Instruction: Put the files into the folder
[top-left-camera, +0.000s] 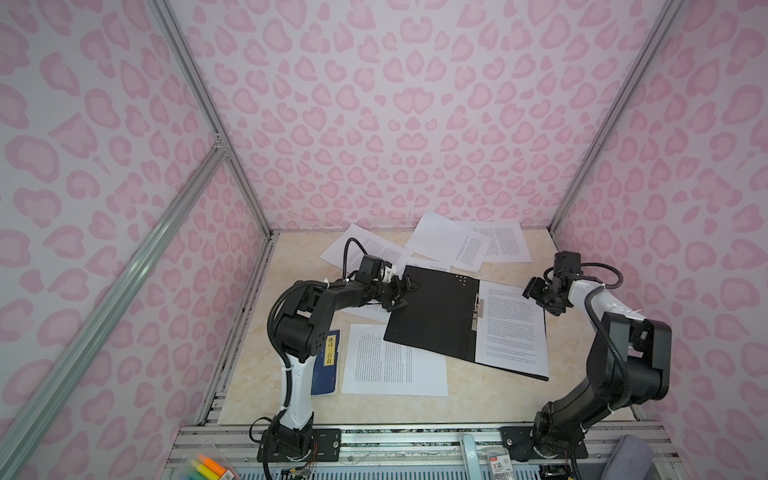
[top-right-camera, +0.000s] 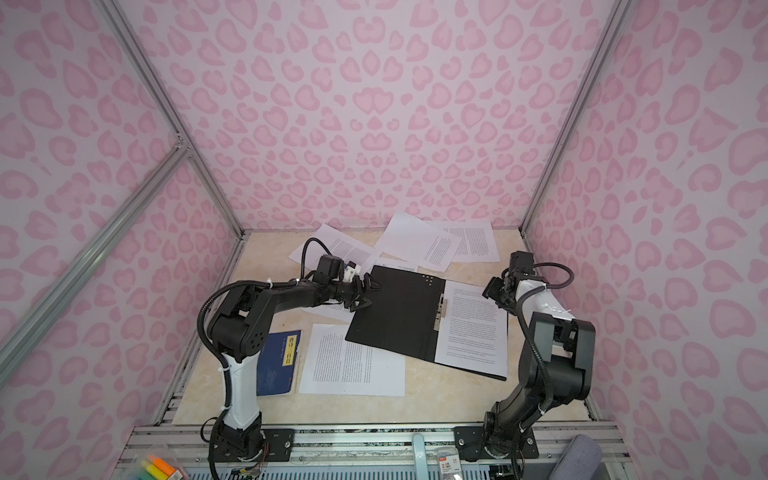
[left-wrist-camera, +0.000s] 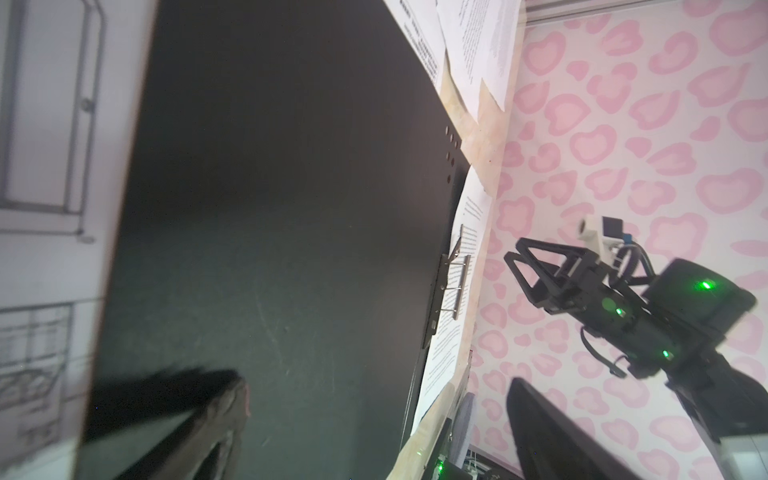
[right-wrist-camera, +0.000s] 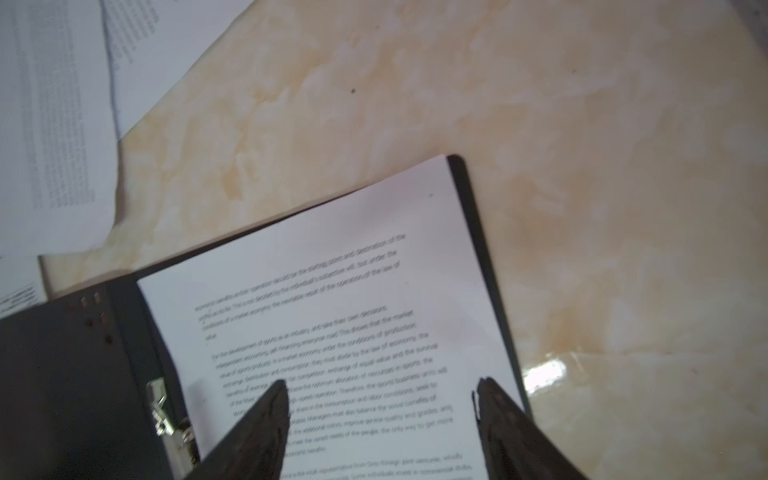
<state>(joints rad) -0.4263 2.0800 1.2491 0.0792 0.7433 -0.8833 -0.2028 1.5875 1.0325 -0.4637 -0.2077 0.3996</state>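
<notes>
Right gripper (right-wrist-camera: 380, 386): jaws wide apart, nothing held. Its fingers (right-wrist-camera: 266, 419) hang above the sheet (right-wrist-camera: 332, 332) that lies on the right half of the folder (top-left-camera: 432, 316).

Left gripper (top-left-camera: 401, 294): jaws fully spread, nothing held, positioned at the folder's left edge.

The folder lies open on the table (top-left-camera: 498, 399), black inside up, with the fastener (top-left-camera: 478, 309) along the spine.

Other files (top-left-camera: 449, 243) lie loose beyond the far edge. One file (top-left-camera: 395, 363) lies partly under the near-left corner. A blue book (top-left-camera: 328, 365) lies beside it.
</notes>
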